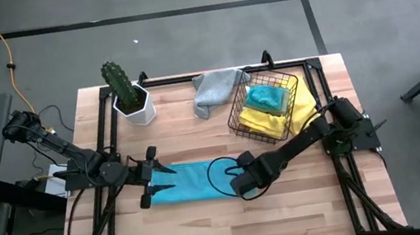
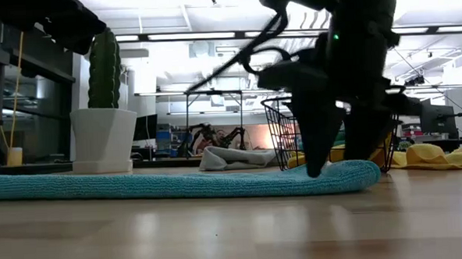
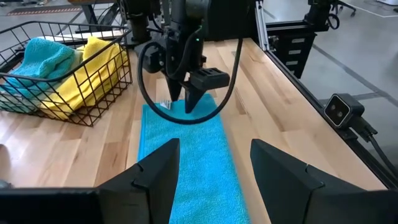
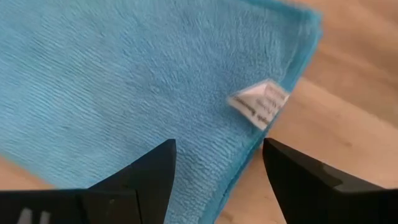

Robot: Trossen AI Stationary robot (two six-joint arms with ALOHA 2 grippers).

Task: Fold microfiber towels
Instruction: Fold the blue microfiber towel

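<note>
A teal microfiber towel (image 1: 191,183) lies folded into a long strip on the middle of the table, with a white label (image 4: 261,102) at its right end. My left gripper (image 1: 168,180) hovers open over the strip's left end, its fingers (image 3: 161,168) standing apart above the cloth. My right gripper (image 1: 235,172) points down at the strip's right end (image 3: 186,115) and is open. One of its fingers stands over the cloth and the other over the towel's edge by the label. My right gripper (image 2: 340,165) comes at the towel's right end from above, its open fingers on either side of the edge by the label. In the low view one fingertip (image 2: 315,171) reaches down to the cloth's top. I cannot tell whether it touches.
A black wire basket (image 1: 237,122) at the back right holds a teal towel (image 1: 267,96) and a yellow one (image 1: 304,107), and another yellow towel lies on the table right of it. A grey towel (image 1: 214,90) lies left of it. A cactus in a white pot (image 1: 128,96) stands at the back left.
</note>
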